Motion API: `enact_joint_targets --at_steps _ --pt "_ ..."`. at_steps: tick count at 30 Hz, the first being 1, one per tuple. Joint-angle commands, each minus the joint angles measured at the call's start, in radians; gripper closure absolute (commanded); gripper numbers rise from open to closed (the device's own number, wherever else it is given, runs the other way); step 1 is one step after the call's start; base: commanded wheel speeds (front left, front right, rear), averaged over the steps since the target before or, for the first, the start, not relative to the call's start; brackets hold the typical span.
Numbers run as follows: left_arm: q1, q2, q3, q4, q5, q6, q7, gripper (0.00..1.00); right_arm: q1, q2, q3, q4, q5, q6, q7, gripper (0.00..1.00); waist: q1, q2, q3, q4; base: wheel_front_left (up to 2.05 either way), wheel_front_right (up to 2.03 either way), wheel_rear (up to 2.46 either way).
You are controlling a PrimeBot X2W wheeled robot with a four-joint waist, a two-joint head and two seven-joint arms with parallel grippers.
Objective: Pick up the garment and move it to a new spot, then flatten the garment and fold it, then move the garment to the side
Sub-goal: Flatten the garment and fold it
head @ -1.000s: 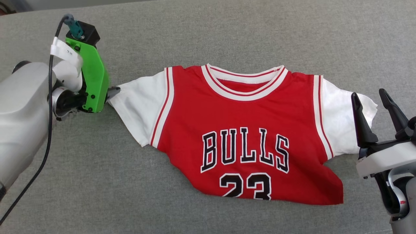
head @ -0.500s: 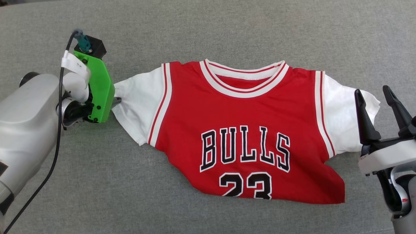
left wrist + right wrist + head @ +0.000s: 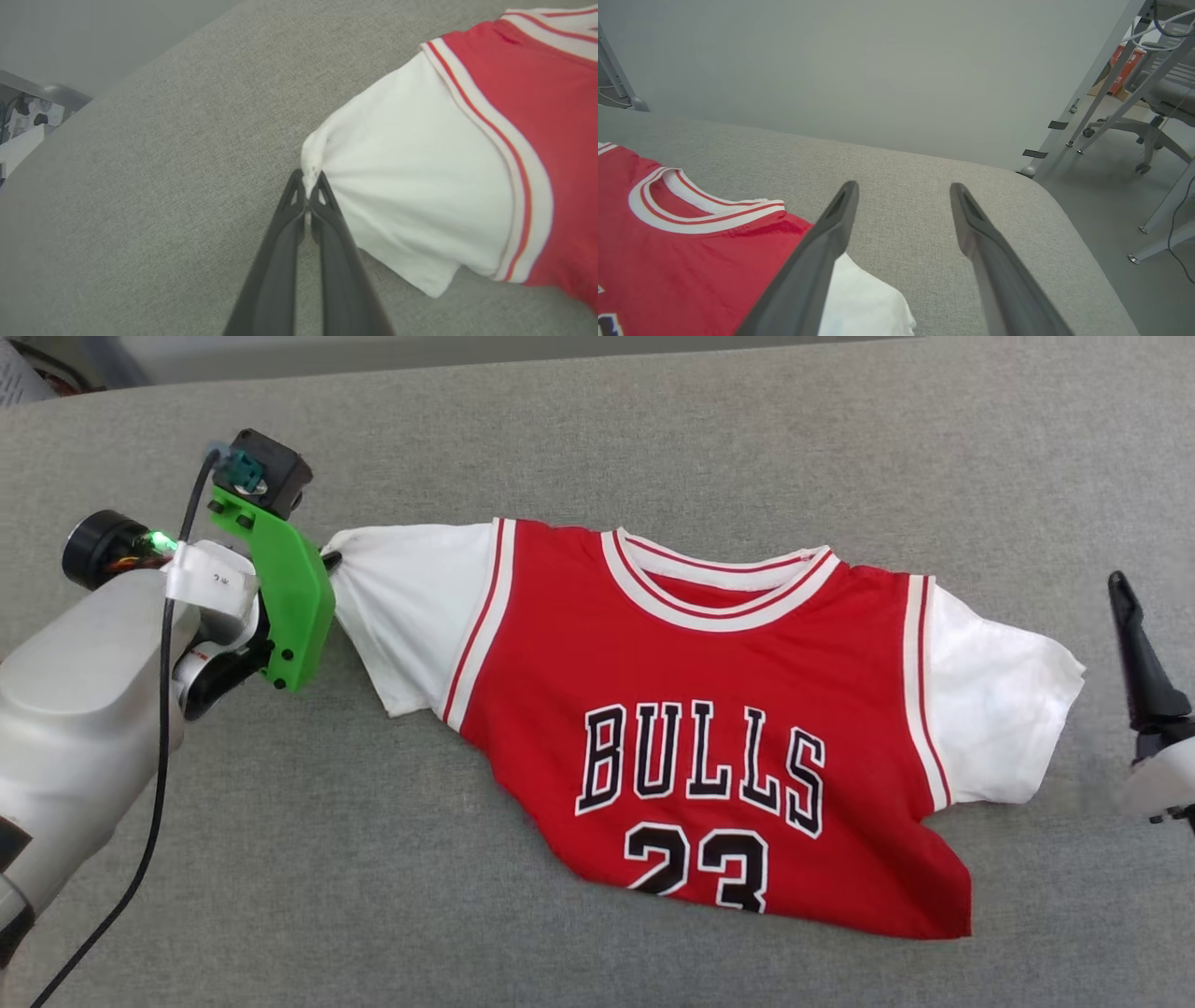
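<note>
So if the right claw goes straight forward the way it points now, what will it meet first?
Probably the bare grey cushion, not the garment: the open right claw points past the white sleeve toward the cushion's far edge. Its height above the fabric is unclear, so it may pass over.

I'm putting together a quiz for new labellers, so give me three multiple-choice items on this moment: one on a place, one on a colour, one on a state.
1. Where does the left claw hold the garment?
A. the collar
B. the tip of a white sleeve
C. the bottom hem

2. What colour is the BULLS lettering?
A. black, outlined white
B. yellow
C. blue

3. How does the right claw stand?
A. shut on the garment
B. open, holding nothing
C. shut, empty

Answers:
1 B, it pinches bunched white cloth at the sleeve's end.
2 A, the letters are black with white edges on red.
3 B, its jaws stand wide apart over the grey surface.
</note>
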Motion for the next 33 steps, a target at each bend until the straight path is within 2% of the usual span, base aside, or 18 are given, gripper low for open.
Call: enact_joint_targets --at_steps 1,8,18,21,24,33 --pt "0.009 0.017 0.008 -0.001 0.011 -0.002 -0.029 1.00 -0.016 -0.028 -0.006 -0.007 0.005 -0.001 0.016 0.00 0.0000 -0.0001 -0.028 0.026 0.00 0.00 0.00" --pt "0.032 0.050 0.030 -0.049 0.017 0.026 -0.118 1.00 -0.033 -0.171 0.020 -0.028 0.065 -0.001 0.175 0.00 0.0000 -0.0001 -0.053 0.056 0.00 0.00 0.00" --pt "0.044 0.061 0.033 -0.166 0.038 0.086 -0.150 1.00 -0.104 -0.397 0.245 0.001 0.310 -0.001 0.575 0.00 0.0000 -0.0001 -0.032 0.105 0.00 0.00 0.00" --pt "0.039 0.061 0.033 -0.191 0.048 0.100 -0.157 1.00 -0.144 -0.433 0.299 0.029 0.365 -0.001 0.658 0.00 0.0000 -0.0001 -0.017 0.117 0.00 0.00 0.00" --pt "0.031 0.060 0.035 -0.211 0.056 0.111 -0.164 1.00 -0.184 -0.448 0.351 0.068 0.385 -0.001 0.696 0.00 0.0000 -0.0001 0.001 0.128 0.00 0.00 0.00" --pt "0.000 0.057 0.039 -0.250 0.081 0.129 -0.183 1.00 -0.265 -0.442 0.480 0.205 0.395 -0.001 0.677 0.00 0.0000 -0.0001 0.058 0.159 0.00 0.00 0.00"
